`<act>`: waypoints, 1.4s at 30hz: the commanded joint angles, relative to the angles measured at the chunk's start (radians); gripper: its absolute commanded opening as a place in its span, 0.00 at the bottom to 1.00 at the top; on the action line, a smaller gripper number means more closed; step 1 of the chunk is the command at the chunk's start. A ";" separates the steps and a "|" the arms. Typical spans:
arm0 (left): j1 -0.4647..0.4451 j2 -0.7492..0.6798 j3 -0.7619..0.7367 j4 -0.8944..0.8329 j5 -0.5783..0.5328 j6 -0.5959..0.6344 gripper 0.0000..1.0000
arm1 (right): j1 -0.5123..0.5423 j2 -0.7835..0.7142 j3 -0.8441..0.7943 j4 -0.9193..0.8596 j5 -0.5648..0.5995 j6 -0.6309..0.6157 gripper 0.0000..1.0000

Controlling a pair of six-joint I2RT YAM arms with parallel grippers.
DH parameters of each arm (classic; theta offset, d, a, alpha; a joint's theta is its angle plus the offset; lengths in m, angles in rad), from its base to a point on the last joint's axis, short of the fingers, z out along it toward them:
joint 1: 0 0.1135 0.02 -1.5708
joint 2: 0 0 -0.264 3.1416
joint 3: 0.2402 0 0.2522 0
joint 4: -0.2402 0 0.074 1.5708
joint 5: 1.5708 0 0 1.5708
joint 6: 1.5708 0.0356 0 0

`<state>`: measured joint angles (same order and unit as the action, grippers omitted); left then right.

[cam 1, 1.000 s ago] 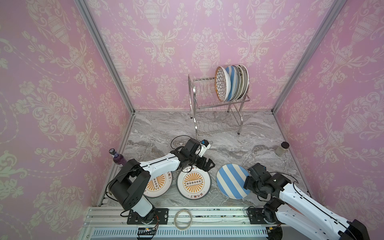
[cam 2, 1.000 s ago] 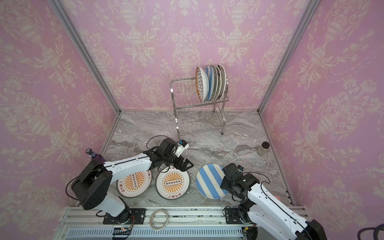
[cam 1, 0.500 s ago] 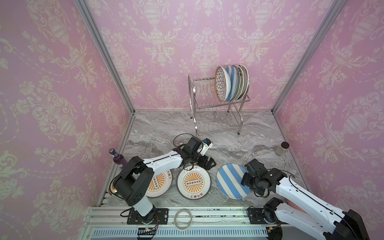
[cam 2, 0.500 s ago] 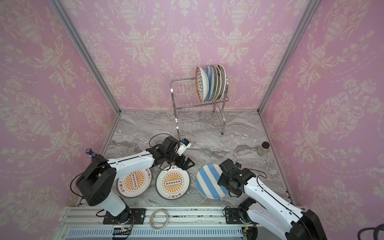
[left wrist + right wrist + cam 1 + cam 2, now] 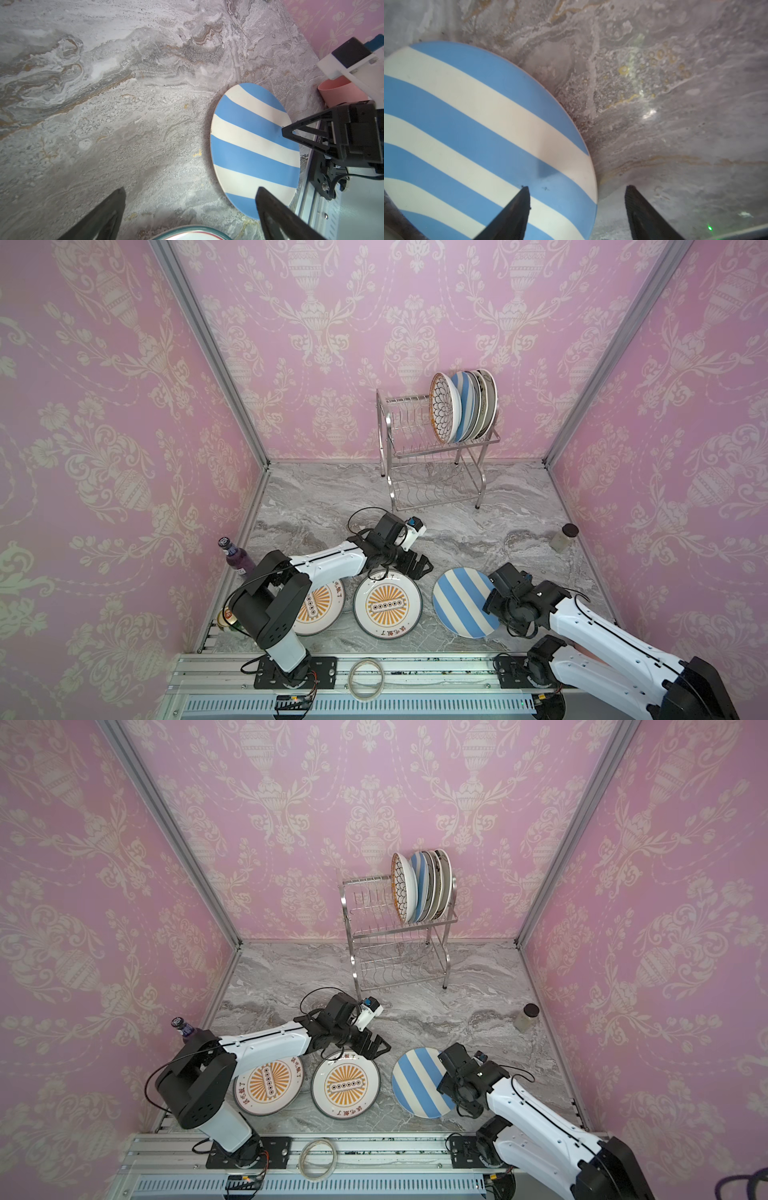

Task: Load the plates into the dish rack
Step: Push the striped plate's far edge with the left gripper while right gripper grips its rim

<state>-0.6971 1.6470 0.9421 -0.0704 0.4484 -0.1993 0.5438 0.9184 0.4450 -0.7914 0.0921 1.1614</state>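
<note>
The dish rack [image 5: 432, 456] [image 5: 395, 946] stands at the back, with several plates [image 5: 461, 406] [image 5: 422, 886] upright on its top tier. Three plates lie flat near the front: two orange sunburst ones [image 5: 322, 608] [image 5: 387, 605] and a blue-white striped plate [image 5: 463, 601] [image 5: 477, 128] [image 5: 253, 145]. My right gripper [image 5: 577, 190] [image 5: 494, 599] is open and straddles the striped plate's right rim, one finger over the plate, the other over the table. My left gripper [image 5: 190, 193] [image 5: 415, 566] is open and holds nothing, just past the middle sunburst plate's far rim [image 5: 191, 233].
A purple bottle [image 5: 235, 558] and a can [image 5: 226, 616] stand by the left wall. A lidded jar [image 5: 565, 537] stands by the right wall. A pink cup [image 5: 340, 91] sits behind the right arm. A tape ring [image 5: 365, 678] lies on the front rail.
The right gripper has edged left onto the striped plate's rim, and its arm has swung round a little. The left gripper has drifted slightly right. The plates have not moved.
</note>
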 commanded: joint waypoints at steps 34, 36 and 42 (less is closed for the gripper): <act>-0.086 0.194 0.211 -0.231 -0.134 0.018 0.99 | -0.002 -0.130 -0.249 0.367 -0.112 0.012 0.74; -0.086 0.203 0.228 -0.260 -0.134 0.007 0.99 | -0.002 -0.133 -0.253 0.365 -0.114 0.010 0.74; -0.087 0.234 0.218 -0.208 -0.071 -0.020 0.99 | -0.002 -0.134 -0.262 0.381 -0.123 0.000 0.74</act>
<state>-0.7776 1.8565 1.1507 -0.2600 0.3641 -0.2005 0.5446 0.7712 0.2405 -0.2832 0.0074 1.1564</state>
